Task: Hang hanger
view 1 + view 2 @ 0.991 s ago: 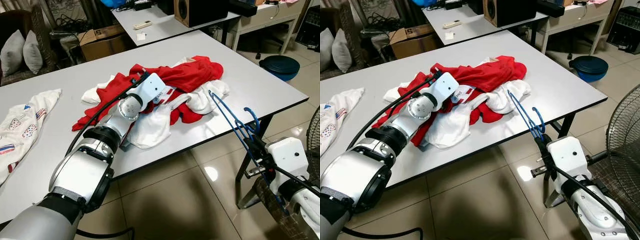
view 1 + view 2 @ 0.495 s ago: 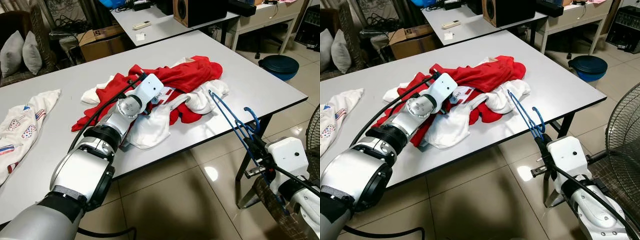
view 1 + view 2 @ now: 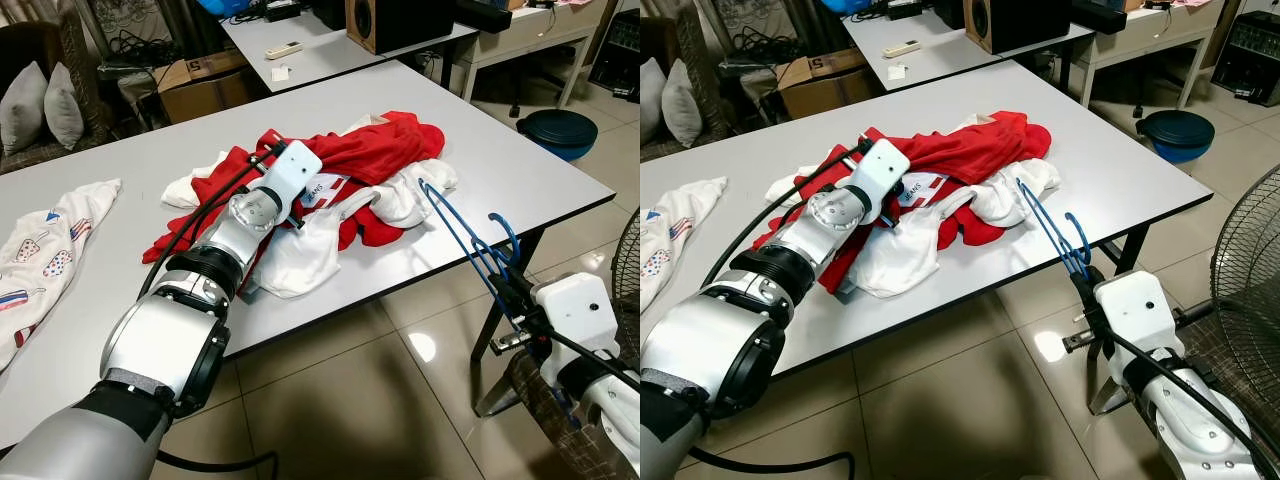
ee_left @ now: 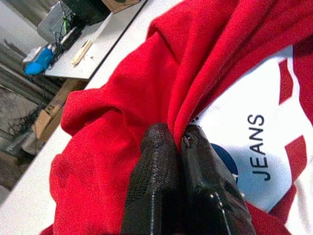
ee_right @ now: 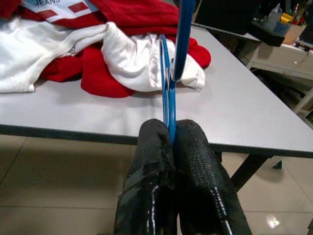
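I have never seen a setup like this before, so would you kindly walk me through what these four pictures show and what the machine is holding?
This is a humanoid robot with two silver arms, each ending in a gripper of two black fingers. The two wide pictures come from cameras in its head, looking down at a grey table. The two close-ups come from cameras on each wrist. On the table lies a heap of red and white clothes, with another white garment apart at the robot's left. The left gripper is shut on a fold of the red cloth. The right gripper, off the table's edge, is shut on a blue hanger whose far end reaches the heap.
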You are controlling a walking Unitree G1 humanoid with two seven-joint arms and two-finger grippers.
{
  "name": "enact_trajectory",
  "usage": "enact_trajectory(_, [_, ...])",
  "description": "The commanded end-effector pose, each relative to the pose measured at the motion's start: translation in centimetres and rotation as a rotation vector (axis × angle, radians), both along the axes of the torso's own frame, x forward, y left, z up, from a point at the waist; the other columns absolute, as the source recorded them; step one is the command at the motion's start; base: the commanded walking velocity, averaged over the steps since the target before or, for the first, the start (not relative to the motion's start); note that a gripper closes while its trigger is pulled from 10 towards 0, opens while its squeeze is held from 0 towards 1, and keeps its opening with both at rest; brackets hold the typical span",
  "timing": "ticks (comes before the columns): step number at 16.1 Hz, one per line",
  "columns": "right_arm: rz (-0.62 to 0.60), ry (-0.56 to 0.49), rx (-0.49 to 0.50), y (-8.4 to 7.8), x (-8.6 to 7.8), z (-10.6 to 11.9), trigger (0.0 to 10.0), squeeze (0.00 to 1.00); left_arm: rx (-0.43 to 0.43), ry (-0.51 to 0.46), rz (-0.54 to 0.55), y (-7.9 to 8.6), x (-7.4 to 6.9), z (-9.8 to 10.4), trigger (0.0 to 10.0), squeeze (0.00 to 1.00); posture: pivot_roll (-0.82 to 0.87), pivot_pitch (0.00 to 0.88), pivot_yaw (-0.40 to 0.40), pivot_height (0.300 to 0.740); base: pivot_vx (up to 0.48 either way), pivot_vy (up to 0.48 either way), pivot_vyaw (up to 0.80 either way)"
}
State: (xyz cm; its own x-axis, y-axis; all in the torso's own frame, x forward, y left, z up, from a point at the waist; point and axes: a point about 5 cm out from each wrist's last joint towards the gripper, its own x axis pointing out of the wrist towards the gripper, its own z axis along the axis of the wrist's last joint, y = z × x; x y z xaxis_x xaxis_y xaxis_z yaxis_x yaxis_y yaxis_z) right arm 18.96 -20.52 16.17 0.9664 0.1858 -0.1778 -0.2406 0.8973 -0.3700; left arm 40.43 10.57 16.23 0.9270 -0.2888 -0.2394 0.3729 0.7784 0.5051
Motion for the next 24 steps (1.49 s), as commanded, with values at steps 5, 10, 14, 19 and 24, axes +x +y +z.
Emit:
enact_trajectory(5, [-0.01,-0.054,0.0,-0.3,0.4,0.8,10.0,0.0,-0.523,0.039,-0.021,0.6,0.9,3.5,0.0,0.0,-0.25,0.0,0.177,0.74,0.0,0.0,0.0])
enact_trajectory(10, [0.146,-0.128,0.162,2.1,0.9,2.1,10.0,0.0,-0.936,0.027,-0.259,2.3,1.0,9.6,0.0,0.0,-0.22,0.0,0.175,0.74,0.0,0.0,0.0])
enact_trajectory(14, [0.271,-0.049,0.257,3.8,0.8,1.6,10.0,0.0,-0.811,-0.003,-0.384,1.3,0.5,10.6,0.0,0.0,-0.21,0.0,0.169,0.74,0.0,0.0,0.0])
enact_trajectory(19, [0.355,0.003,0.348,4.8,2.5,1.7,10.0,0.0,-0.705,0.057,-0.577,-0.7,-1.2,11.6,0.0,0.0,-0.18,0.0,0.148,0.74,0.0,0.0,0.0])
enact_trajectory(24, [0.374,-0.016,0.347,4.9,3.3,2.7,10.0,0.0,-0.666,0.039,-0.482,0.0,-1.0,10.9,0.0,0.0,-0.16,0.0,0.114,0.74,0.0,0.0,0.0])
